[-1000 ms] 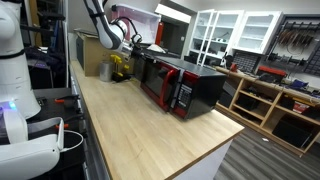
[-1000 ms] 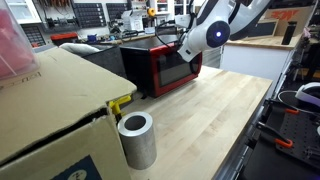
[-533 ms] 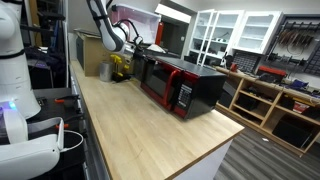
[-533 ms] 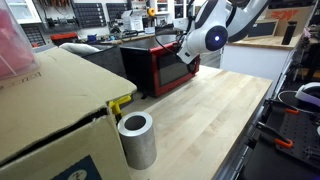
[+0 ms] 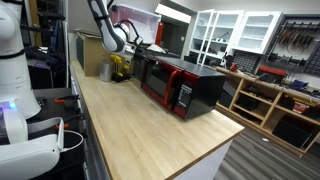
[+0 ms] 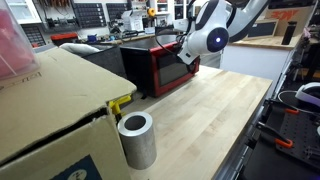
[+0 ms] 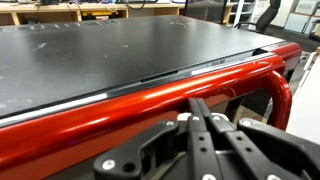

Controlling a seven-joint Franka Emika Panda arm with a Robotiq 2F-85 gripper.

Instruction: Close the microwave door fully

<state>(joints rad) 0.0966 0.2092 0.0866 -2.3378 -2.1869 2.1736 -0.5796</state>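
The microwave [image 5: 195,88] with black casing stands on the wooden counter; it shows in both exterior views [image 6: 140,60]. The microwave door [image 5: 155,80] shows its red outer face with dark window [image 6: 168,70] and lies almost flush with the front. In the wrist view the black top [image 7: 100,55] meets the door's red upper edge [image 7: 120,110] at a thin seam, and a red handle [image 7: 285,95] curves at the right. My gripper [image 7: 200,108] is shut and empty, its fingertips pressed against the red door edge. It is at the door's upper front in both exterior views [image 5: 138,47] [image 6: 181,55].
A brown cardboard box [image 6: 50,110] and a grey cylinder [image 6: 137,140] stand near the camera. A yellow object [image 5: 120,66] and a box [image 5: 100,68] sit beside the microwave. The counter [image 5: 150,135] ends at a front edge. A white robot [image 5: 15,80] stands beside it.
The arm's wrist shifted slightly toward the microwave front between one second and half a second ago. Since then nothing has visibly moved.
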